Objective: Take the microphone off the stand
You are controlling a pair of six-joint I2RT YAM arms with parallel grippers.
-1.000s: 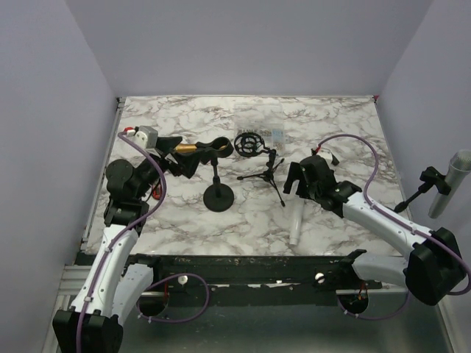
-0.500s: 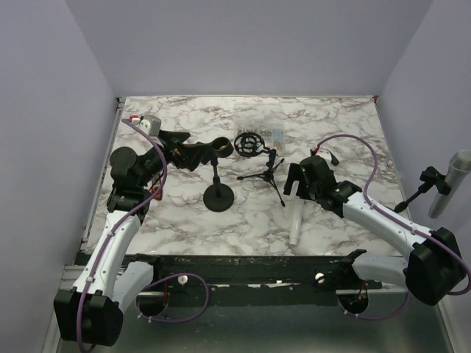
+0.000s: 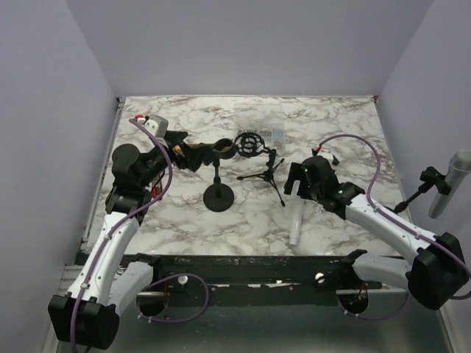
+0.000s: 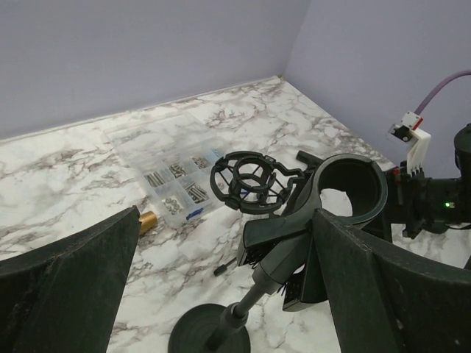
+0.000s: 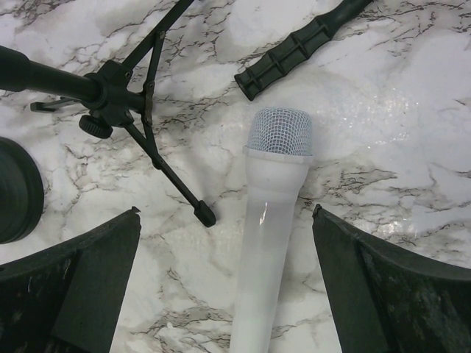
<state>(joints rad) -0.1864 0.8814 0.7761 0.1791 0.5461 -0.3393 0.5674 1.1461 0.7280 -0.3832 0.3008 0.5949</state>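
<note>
Black jaws of the right hand (image 5: 228,290) were spread wide, empty, over the white microphone (image 5: 276,169), which lay flat on the marble desk (image 5: 412,110) — clear of the stand (image 3: 218,197), whose clip (image 4: 352,184) was seen vacant before the equally wide left hand (image 4: 224,283). It was judged light, rigid, slick — best taken mid-barrel, not by the dentable mesh grille.

I count three stands: one round-base stand (image 3: 219,197), one tripod and one at the right edge. There are two white microphones (image 5: 268,243), one clear parts box (image 4: 173,173), one black ring mount (image 4: 249,182) and one ribbed black handle (image 5: 302,45).
</note>
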